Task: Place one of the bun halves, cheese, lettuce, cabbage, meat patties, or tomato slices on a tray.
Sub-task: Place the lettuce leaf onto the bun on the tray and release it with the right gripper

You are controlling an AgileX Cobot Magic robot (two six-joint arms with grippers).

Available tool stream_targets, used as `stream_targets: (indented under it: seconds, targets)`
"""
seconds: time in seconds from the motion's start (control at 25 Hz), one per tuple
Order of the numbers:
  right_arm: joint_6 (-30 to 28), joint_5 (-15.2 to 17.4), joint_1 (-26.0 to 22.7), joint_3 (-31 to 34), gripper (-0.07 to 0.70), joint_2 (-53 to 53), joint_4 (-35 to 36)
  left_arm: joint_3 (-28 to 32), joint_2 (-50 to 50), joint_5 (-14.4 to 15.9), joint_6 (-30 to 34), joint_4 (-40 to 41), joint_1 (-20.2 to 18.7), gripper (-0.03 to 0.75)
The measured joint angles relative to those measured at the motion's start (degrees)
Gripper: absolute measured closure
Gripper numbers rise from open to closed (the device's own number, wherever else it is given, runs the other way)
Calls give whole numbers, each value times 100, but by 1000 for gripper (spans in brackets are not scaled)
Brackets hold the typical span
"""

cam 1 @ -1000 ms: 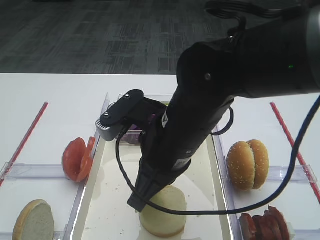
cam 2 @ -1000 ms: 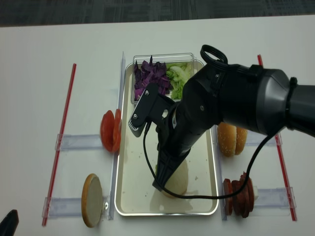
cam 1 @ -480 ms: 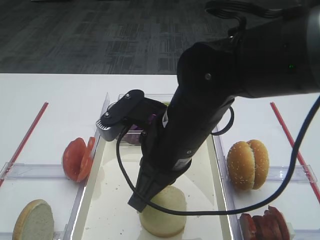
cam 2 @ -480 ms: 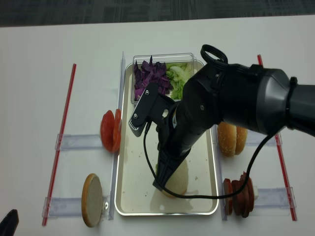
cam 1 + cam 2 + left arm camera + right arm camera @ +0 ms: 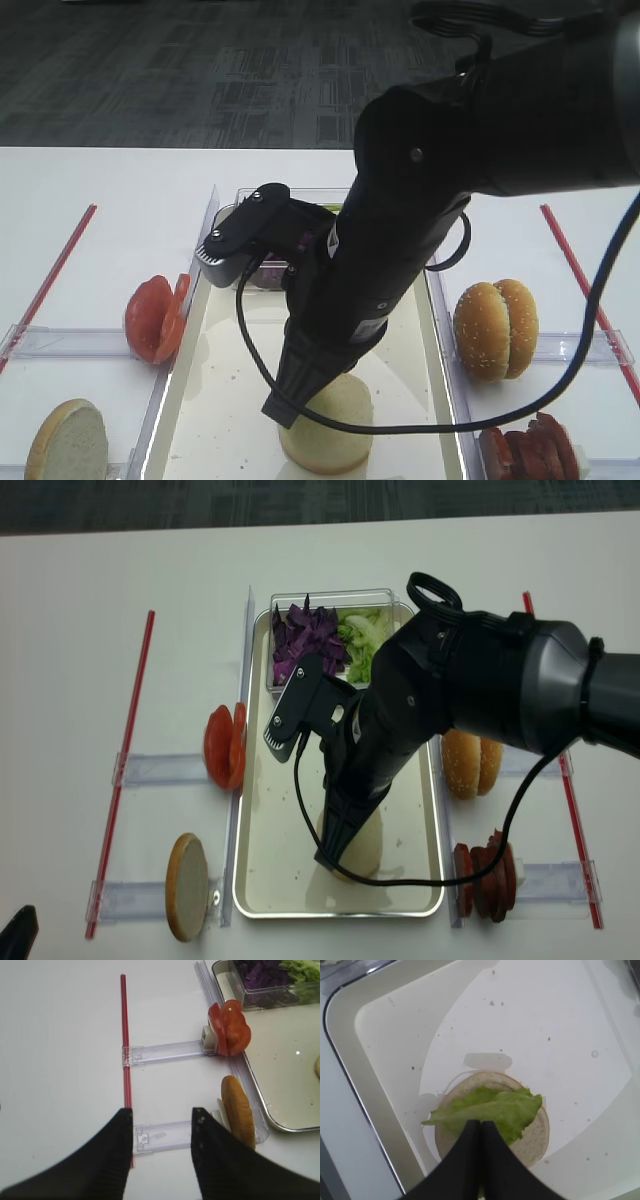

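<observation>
My right gripper (image 5: 481,1123) is shut on a light green lettuce leaf (image 5: 492,1107). The leaf spreads over the pale cut face of a bun half (image 5: 536,1136) lying on the cream tray (image 5: 380,1035). Whether the leaf rests on the bun I cannot tell. From above, the right arm covers part of the tray (image 5: 262,880), and its fingers (image 5: 326,858) reach the bun half (image 5: 366,855). My left gripper (image 5: 162,1112) hangs open over the white table, nothing between its fingers. Cheese is out of view.
A clear tub at the tray's far end holds purple cabbage (image 5: 305,638) and lettuce (image 5: 362,632). Left of the tray stand tomato slices (image 5: 224,745) and a bun half (image 5: 187,885). To the right are sesame bun halves (image 5: 470,763) and meat patties (image 5: 485,880). Red strips (image 5: 125,770) run down both sides.
My right arm has barely moved over the tray, still shut on the lettuce. The food in the racks has not moved.
</observation>
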Motion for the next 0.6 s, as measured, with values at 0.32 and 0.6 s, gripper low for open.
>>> stream_targets:
  seconds: [0.32,0.6]
  targets:
    - [0,36,0,0,603,108,-12,0,0,0,0,0,0,444]
    - [0,120,0,0,603,114,-44,0,0,0,0,0,0,444]
